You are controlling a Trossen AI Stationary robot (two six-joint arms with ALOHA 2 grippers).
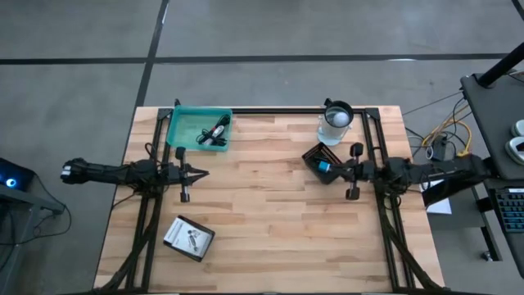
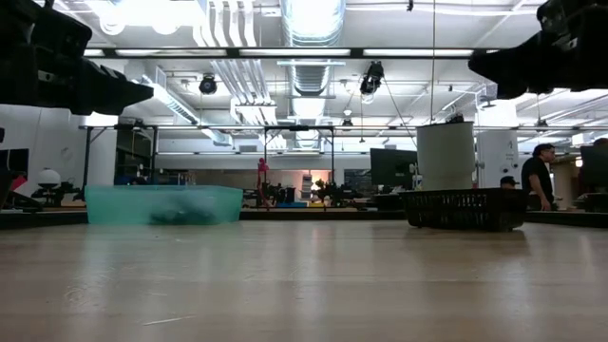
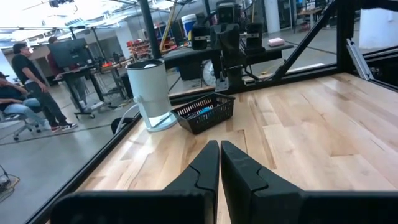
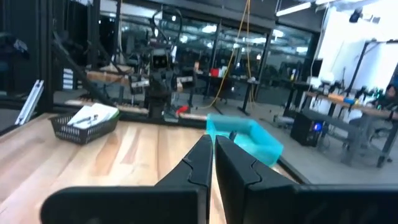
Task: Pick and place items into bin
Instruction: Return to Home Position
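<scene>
The teal bin stands at the table's far left and holds a black-and-red cable. It also shows in the low view and the right wrist view. Flat white packets lie in a black tray at the near left. My left gripper hovers shut above the table, just near of the bin. My right gripper is also shut and raised, beside a small black basket. Neither holds anything.
The black mesh basket holds a blue thing. A white canister with a white ball stands behind it at the far edge. Black frame rails run along the table's sides. People stand in the room beyond.
</scene>
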